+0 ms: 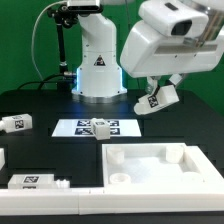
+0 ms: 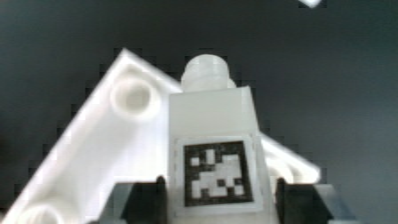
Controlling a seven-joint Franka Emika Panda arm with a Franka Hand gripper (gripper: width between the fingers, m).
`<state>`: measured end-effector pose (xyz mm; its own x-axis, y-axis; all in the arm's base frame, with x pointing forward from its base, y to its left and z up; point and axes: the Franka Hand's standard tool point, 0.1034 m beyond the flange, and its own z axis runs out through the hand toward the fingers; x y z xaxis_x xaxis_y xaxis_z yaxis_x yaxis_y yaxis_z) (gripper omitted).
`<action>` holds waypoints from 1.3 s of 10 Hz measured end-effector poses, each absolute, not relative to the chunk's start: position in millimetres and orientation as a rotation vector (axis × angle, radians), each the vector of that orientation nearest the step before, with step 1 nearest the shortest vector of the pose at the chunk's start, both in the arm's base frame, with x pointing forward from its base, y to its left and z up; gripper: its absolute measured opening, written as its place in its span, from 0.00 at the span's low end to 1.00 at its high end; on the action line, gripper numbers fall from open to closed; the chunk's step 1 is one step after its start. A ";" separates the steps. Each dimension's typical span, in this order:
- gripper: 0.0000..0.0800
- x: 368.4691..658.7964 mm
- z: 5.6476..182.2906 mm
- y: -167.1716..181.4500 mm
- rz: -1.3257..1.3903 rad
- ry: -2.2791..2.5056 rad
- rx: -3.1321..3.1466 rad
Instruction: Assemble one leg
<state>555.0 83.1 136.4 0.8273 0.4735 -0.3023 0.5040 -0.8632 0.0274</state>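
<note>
grasp: gripper (image 2: 217,200) clamped on 1 leg (image 2: 215,120), aloft | square top (image 1: 150,165) (sockets looked empty) | done: pickup | left: insertion

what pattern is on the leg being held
The leg is white with a black-and-white square tag; clearest in wrist view.

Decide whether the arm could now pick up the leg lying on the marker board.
Probably not yet: the arm's jaws are shut on another leg. Nothing stands over the leg on the marker board, so the way looks free.
</note>
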 end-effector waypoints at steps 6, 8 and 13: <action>0.36 564.9 125.4 88.3 0.353 0.752 2.984; 0.36 593.6 136.0 68.0 0.525 0.868 2.928; 0.36 598.4 129.5 54.2 0.807 0.766 2.874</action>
<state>598.4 54.2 129.5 0.7395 0.4791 0.4729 0.4477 -0.8746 0.1859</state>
